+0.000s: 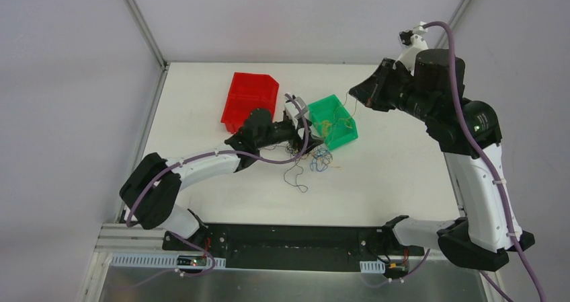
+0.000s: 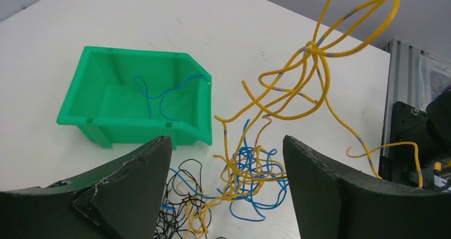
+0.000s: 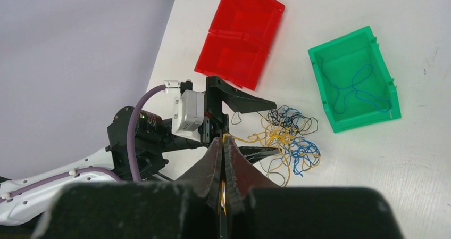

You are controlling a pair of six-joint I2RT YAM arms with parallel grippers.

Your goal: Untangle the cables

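Observation:
The cables (image 2: 255,170) lie as a small loopy clump of yellow, blue and black wires on the white table, in front of the green bin (image 2: 80,108). My left gripper (image 2: 227,140) is open, well above the table, with the clump below and beyond its fingers (image 2: 133,186). My right gripper (image 3: 223,143) is raised above the table and shut on a yellow cable (image 3: 250,139). That cable's loops (image 2: 319,50) rise out of the clump. In the top view the clump (image 1: 317,157) sits just ahead of the left gripper (image 1: 301,140), with the right gripper (image 1: 354,92) above the green bin.
The green bin (image 1: 344,139) holds a blue wire (image 3: 353,87). A red bin (image 1: 250,99) stands to its left, close behind the left arm. One dark wire (image 1: 296,177) trails toward the near edge.

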